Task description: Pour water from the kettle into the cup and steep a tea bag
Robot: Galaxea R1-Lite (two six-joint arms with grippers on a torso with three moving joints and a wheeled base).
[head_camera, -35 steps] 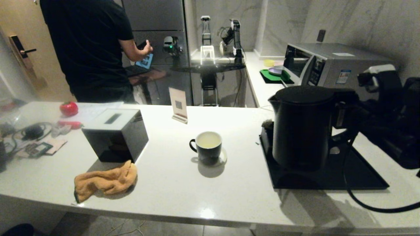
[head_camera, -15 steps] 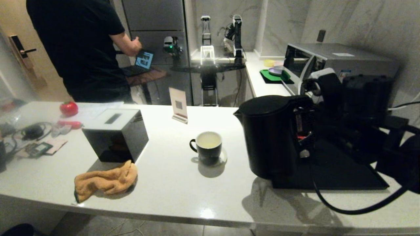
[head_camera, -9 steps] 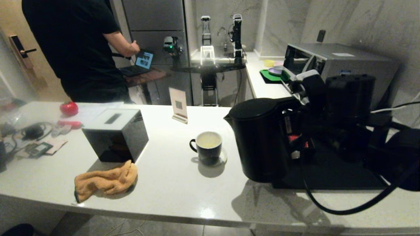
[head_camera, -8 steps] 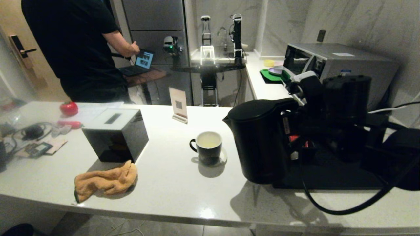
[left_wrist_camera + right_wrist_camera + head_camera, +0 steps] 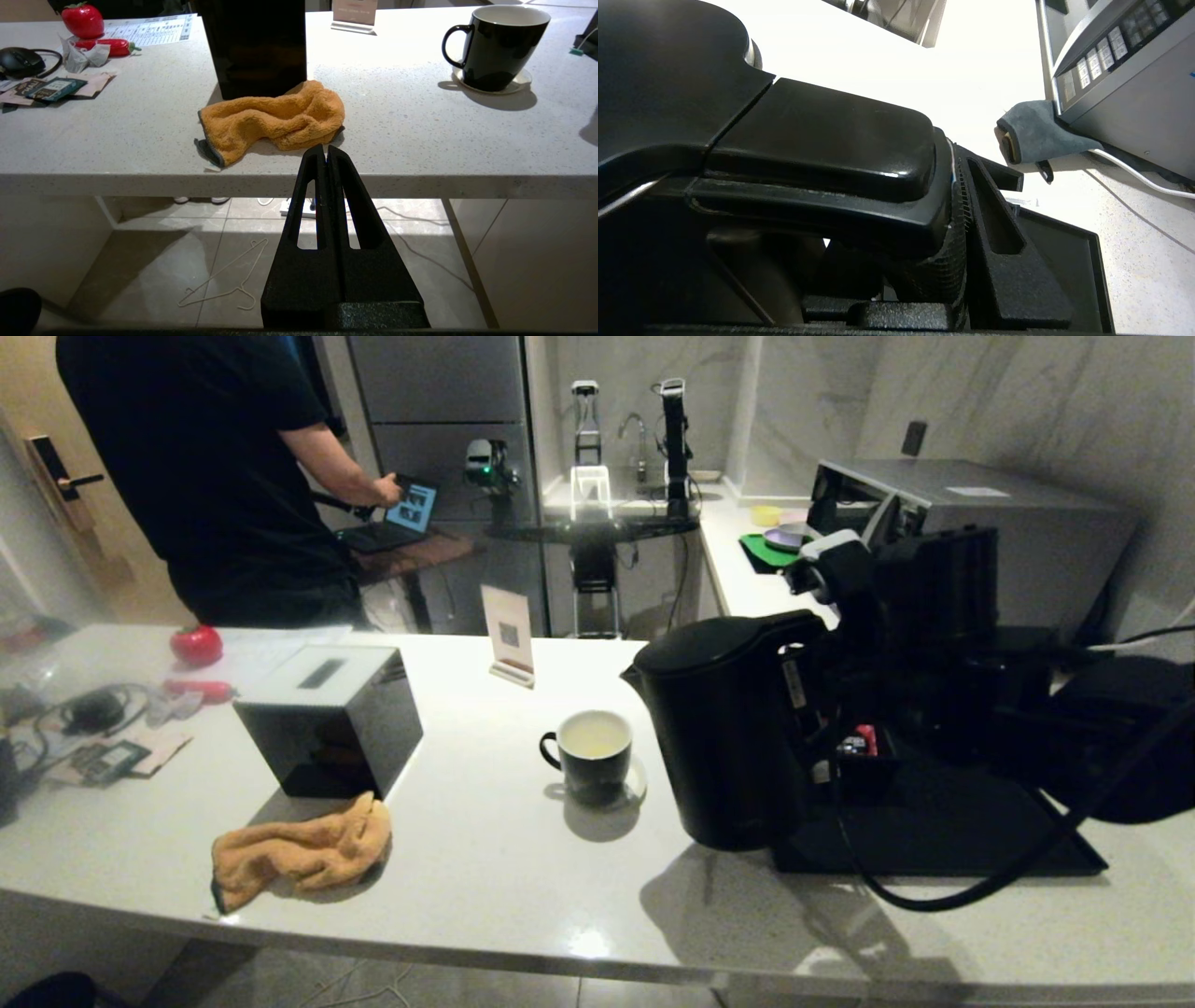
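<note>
While a person in a black T-shirt (image 5: 205, 476) stands behind the counter at the far left, the pale speckled stone counter (image 5: 485, 859) carries a round red tomato-like object (image 5: 196, 645) and a red chilli (image 5: 201, 690) near its left end, with a dark cable and small packets (image 5: 103, 758) beside them. Next comes a black cube-shaped box with a white slotted top (image 5: 327, 719), and a crumpled orange terry cloth (image 5: 299, 852) lies just in front of it, near the counter's front edge. The left gripper (image 5: 326, 154) is held higher than the counter top, its 2 black fingers pressed together and holding nothing. Behind the middle of the counter stands a small white card in a wooden holder (image 5: 509, 635). The small black mug with a cream inside (image 5: 590, 754) sits upright on a pale coaster (image 5: 635, 784), handle turned to the left, with a little pale yellowish liquid (image 5: 594, 735) inside. Just right of it, the tall matte black kettle (image 5: 724, 733) is held in the air, tipped slightly, with its lid down and its spout toward the mug, its base overlapping the left edge of a flat black tray (image 5: 943, 831). The right gripper (image 5: 957, 224) is clamped around the kettle's handle. A silver microwave (image 5: 971, 532) sits at the far right.
</note>
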